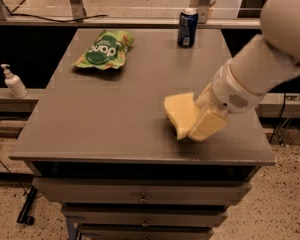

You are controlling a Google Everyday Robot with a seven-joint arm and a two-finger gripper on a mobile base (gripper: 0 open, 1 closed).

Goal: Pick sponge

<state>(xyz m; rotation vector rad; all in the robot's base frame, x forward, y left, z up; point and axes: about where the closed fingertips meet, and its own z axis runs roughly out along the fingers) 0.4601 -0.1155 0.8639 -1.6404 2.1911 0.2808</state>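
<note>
The sponge (pixel 179 113), a thick pale-yellow block of foam, is held just above the grey table (pixel 115 114) close to the edge above the drawers (pixel 140 196), off toward the corner the arm reaches over. The gripper (pixel 199 123) is low over the table and closed on the sponge from the side facing that corner, with the big white arm (pixel 270 59) slanting up and away from it past the table's side. From where I stand I can tell that the gripper is clamped on the foam, not only set against it. The foam looks tipped rather than flat on the table, with shadow under its near edge, and it has left the surface. My guess is that this is the grasping step, with the reach done and the lift just begun. The next move calls for keeping a firm squeeze, since foam gives, and rising further off the table without dragging the block over the drawer edge. The green snack bag (pixel 102 50) and the blue can (pixel 187 28) sit at the table's far side, well apart from the work. A white pump bottle (pixel 13 82) stands off the table on a ledge beside it.
</note>
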